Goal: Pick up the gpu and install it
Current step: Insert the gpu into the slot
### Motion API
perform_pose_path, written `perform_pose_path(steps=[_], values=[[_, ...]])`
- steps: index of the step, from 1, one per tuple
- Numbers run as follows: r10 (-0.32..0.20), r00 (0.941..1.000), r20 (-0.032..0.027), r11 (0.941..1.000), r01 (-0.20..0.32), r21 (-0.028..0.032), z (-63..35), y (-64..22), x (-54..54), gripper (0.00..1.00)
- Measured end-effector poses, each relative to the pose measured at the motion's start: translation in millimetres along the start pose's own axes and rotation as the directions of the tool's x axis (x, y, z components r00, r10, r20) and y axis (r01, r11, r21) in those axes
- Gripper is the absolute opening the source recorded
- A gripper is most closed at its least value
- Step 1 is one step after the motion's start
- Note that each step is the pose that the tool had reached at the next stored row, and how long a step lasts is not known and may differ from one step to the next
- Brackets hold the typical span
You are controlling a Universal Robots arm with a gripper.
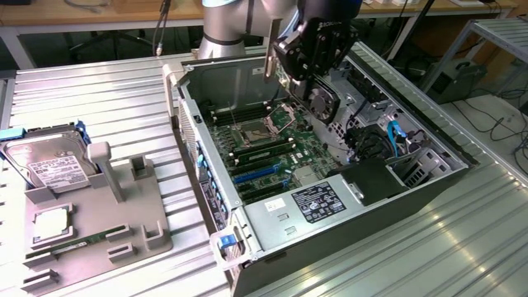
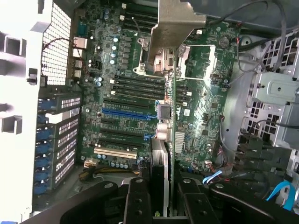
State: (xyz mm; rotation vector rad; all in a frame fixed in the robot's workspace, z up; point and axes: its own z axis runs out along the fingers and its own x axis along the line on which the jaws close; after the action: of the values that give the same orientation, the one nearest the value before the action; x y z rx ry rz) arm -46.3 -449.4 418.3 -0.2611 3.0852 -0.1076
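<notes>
Between the fingers [image 2: 138, 201], gripped narrow: one gpu [image 1: 320, 102], on edge above the motherboard [image 1: 272, 151] inside the case [image 1: 355, 241], not seated in a slot. Beneath it in the case: one processor socket [image 1: 251, 132], one blue slot [image 1: 256, 176]. Close by, same case: blue cables [image 1: 392, 133], one labelled power supply [image 1: 322, 199]. Outside the case on the tabletop [image 1: 99, 93]: one grey holder [image 1: 103, 210] with one hard drive [image 1: 49, 162], one memory stick [image 1: 83, 240], one chip [image 1: 52, 223].

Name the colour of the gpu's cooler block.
Black, seen best on the gpu in the exterior view.
</notes>
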Motion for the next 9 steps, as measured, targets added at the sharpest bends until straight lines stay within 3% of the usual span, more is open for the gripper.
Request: perform_pose_path(steps=[9], values=[[-0.089,0.996,0.0067,0.996,0.089,-0.0031,0.0,0.0,0.0,0.27]])
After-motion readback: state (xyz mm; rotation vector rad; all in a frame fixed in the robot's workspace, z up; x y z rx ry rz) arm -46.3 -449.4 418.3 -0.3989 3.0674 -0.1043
